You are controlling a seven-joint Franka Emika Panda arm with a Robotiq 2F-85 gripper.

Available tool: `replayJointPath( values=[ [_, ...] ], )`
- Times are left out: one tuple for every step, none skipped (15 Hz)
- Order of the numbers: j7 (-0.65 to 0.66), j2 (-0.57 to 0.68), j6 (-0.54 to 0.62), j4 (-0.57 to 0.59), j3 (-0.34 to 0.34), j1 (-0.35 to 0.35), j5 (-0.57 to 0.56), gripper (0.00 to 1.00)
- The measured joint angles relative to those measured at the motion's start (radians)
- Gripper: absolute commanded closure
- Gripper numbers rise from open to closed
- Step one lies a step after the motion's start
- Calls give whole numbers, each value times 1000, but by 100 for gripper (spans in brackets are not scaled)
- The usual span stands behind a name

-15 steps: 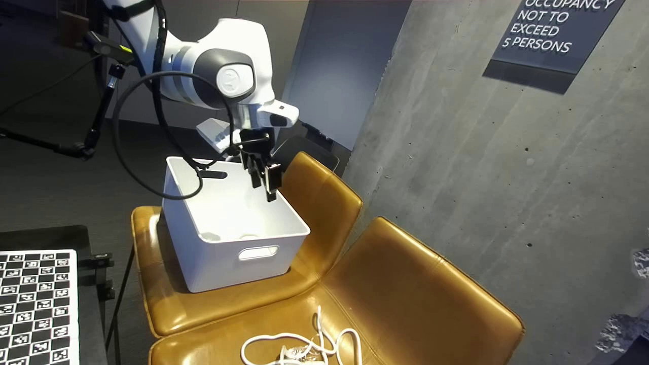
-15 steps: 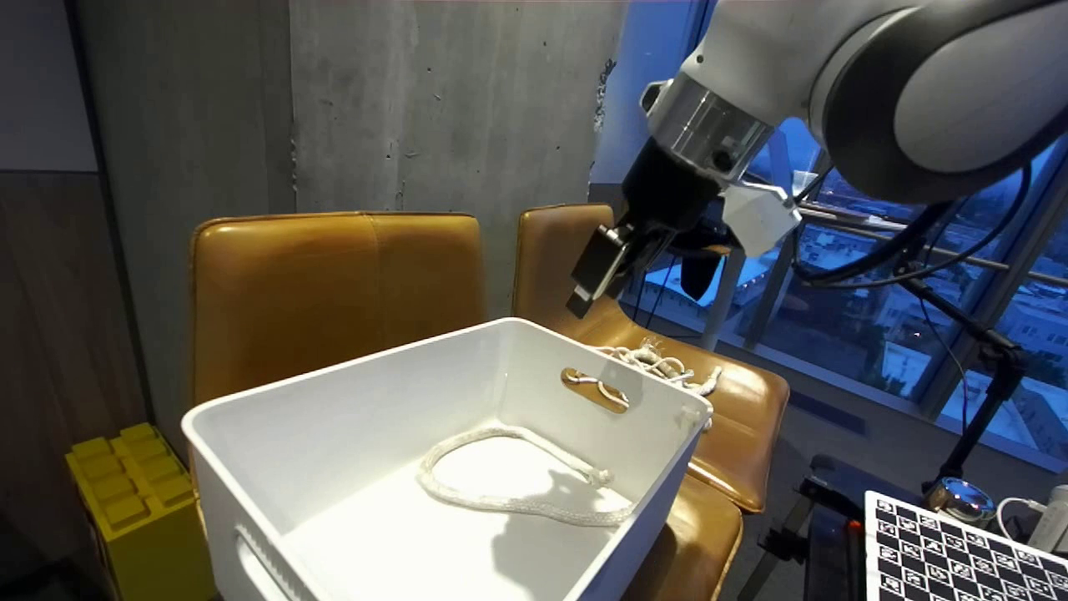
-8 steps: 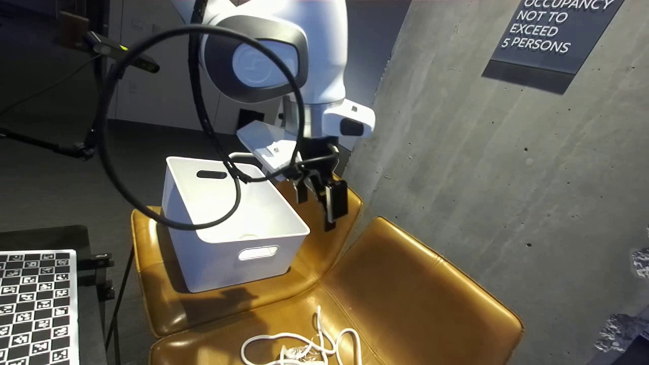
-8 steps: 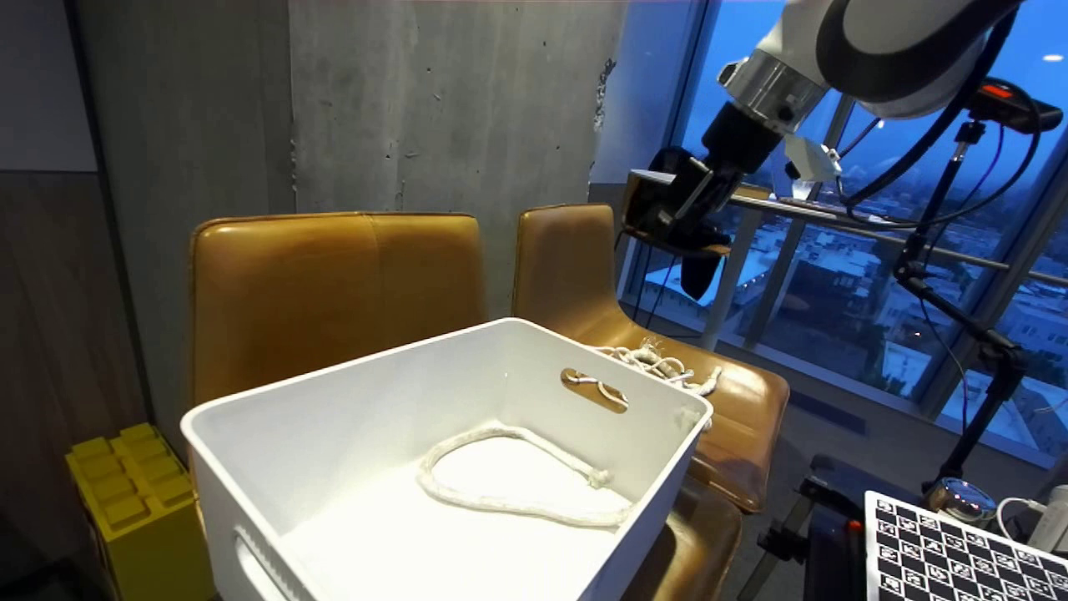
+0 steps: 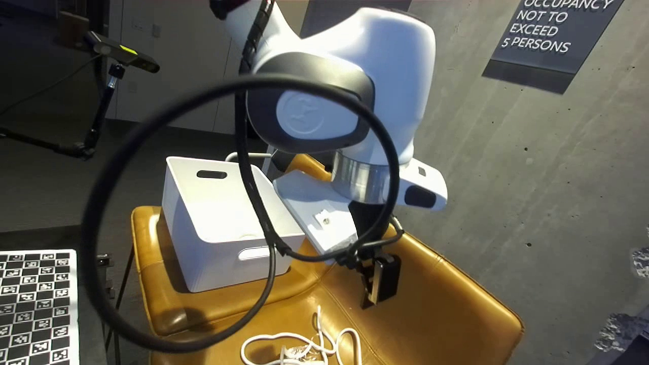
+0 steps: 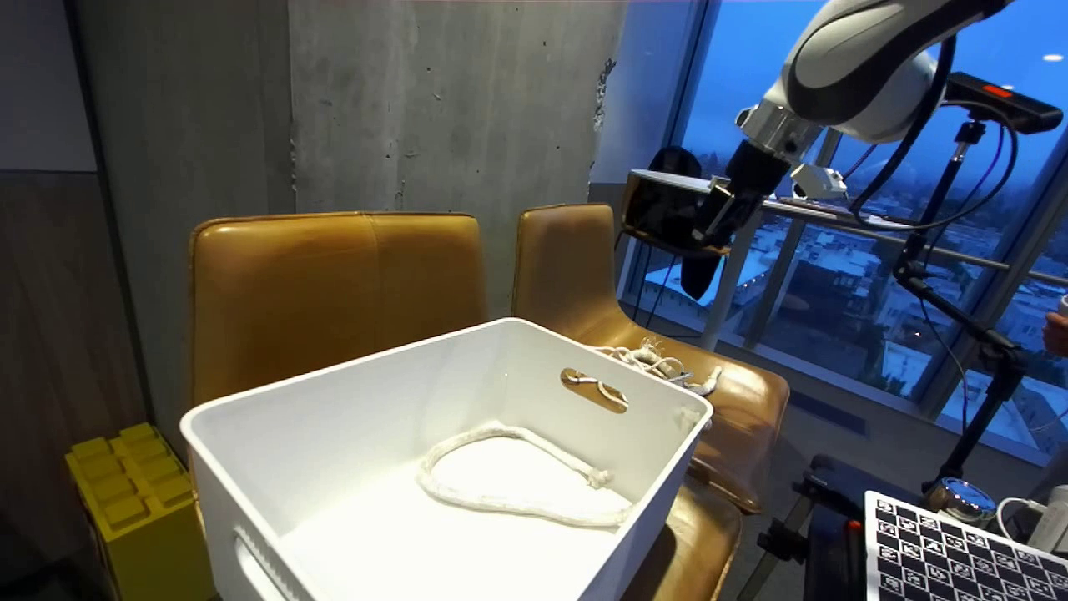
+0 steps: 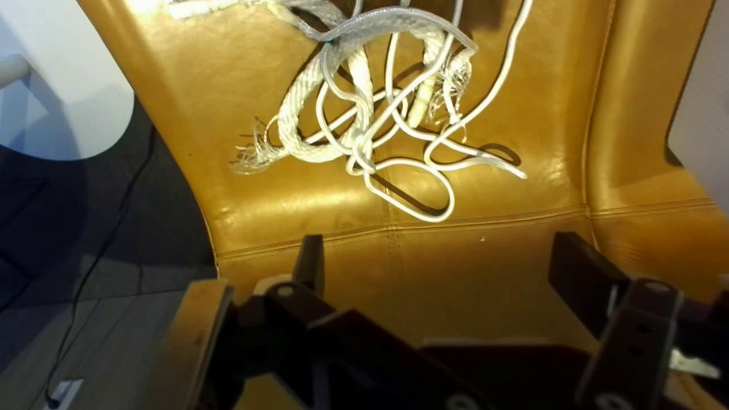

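Over the tan chair (image 5: 456, 304) that bears the cords, the gripper (image 7: 441, 259) hangs with its two fingers spread wide and nothing between them. What has just changed is its place: within the last second it has crossed from the white bin (image 5: 218, 271) to this chair, near the backrest. The tangle of ropes and cords (image 7: 362, 94) lies on the seat, thick braided lengths with frayed ends among thinner white cord; in the wrist view its nearest loop shows just past the fingertips, not touching them. By the look of it, the shift leaves the unloaded gripper closer to the tangle than to the bin. How high the fingers stand above the seat is hard to tell. The bin sits on the neighbouring chair (image 6: 334, 292), to the far left of the gripper in an exterior view, and a pale rope (image 6: 501, 505) lies curved on its floor; neither looks moved. At the near left of that view lies a checkered board (image 5: 38, 309), with a camera (image 5: 121, 52) on a stand farther back.
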Motion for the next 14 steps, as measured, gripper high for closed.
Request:
replayJointPath(
  values=[
    [0,30,-11,21,0,-8,0,0],
    [0,61,-21,44,0,-15,0,0],
    [0,91,-28,65,0,-19,0,0],
    [0,122,-34,87,0,-23,0,0],
    [1,152,-40,109,0,-27,0,0],
    [1,182,-42,131,0,-31,0,0],
    [2,211,-42,152,0,-35,-1,0],
    [3,238,-42,173,1,-40,-3,0],
    [4,265,-42,193,1,-45,-5,0],
    [5,290,-42,213,0,-50,-7,0],
    [9,314,-42,232,0,-56,-11,0],
    [13,336,-42,250,0,-61,-16,0],
    [17,358,-42,267,0,-65,-19,0],
    [22,380,-42,284,0,-70,-23,0]
  ],
)
